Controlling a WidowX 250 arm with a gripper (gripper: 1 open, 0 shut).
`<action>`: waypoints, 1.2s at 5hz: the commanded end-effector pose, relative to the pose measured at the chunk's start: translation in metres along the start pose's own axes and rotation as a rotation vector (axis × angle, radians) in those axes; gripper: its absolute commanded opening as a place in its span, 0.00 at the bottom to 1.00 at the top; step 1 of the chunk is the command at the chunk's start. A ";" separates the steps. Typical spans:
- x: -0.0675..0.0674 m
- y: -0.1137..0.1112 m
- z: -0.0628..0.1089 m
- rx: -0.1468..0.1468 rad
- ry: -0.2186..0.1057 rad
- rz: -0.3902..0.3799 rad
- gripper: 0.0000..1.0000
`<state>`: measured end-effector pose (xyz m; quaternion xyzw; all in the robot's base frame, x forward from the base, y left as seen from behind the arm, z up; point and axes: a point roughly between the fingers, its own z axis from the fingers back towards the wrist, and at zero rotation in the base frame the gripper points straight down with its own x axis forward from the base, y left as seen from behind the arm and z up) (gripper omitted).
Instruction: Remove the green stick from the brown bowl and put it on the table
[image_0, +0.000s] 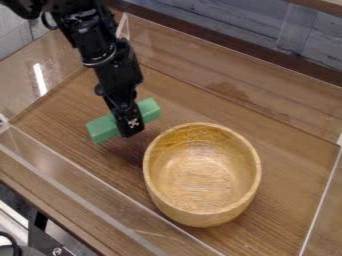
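Note:
The green stick lies left of the brown bowl, outside it, low over the table. A shadow shows under the stick; I cannot tell whether it touches the wood. My black gripper points down over the stick's middle and is shut on it, so only the stick's two ends show. The bowl stands upright at front right with nothing inside it.
Clear plastic walls edge the tabletop at the left, front and right. The bowl's rim sits close to the right of the gripper. Bare wood stretches behind the bowl toward the back wall.

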<state>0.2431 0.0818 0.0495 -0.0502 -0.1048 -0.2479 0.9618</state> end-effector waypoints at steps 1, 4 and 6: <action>0.016 0.011 0.002 0.034 -0.026 0.011 0.00; 0.023 0.025 0.000 0.039 -0.033 0.095 1.00; 0.016 0.007 0.001 0.023 -0.022 0.056 0.00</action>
